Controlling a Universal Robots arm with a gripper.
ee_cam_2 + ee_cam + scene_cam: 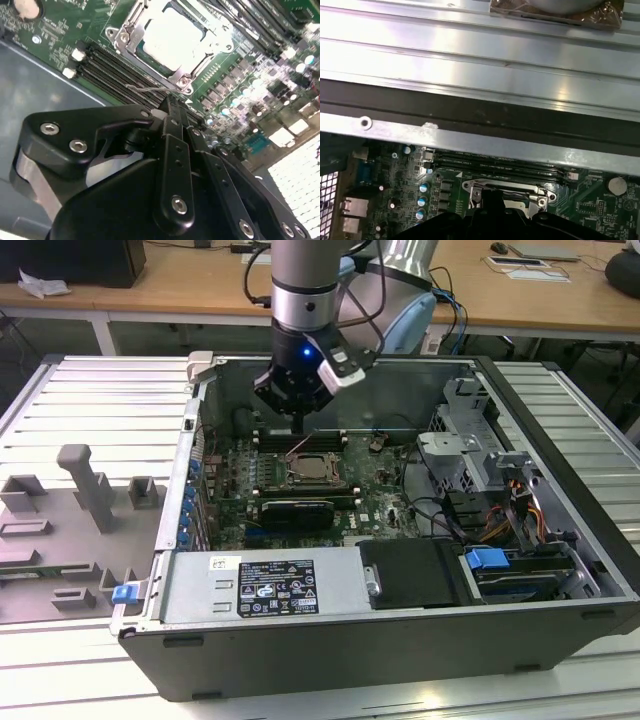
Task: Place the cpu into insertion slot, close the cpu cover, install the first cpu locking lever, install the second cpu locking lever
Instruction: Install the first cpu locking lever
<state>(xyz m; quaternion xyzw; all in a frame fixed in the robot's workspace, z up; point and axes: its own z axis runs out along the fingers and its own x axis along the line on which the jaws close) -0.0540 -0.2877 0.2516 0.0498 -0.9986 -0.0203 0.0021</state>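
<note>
cpu (172,37) seated, pale top showing | cpu cover (192,67) down around it | gripper (170,107) fingers closed together, tip by thin locking lever (145,88)

My gripper (170,107) is matte black with silver screws. Just beyond it, the cpu (172,35) shows pale silvery-grey inside the shiny silver cpu cover (207,59), amid green circuit board (60,47) dotted with white. Farther out, the ribbed surface (90,400) is silver-grey.

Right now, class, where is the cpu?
In the exterior view the cpu sits in the insertion slot, between the gripper above it and the long black card below it in the picture.
</note>
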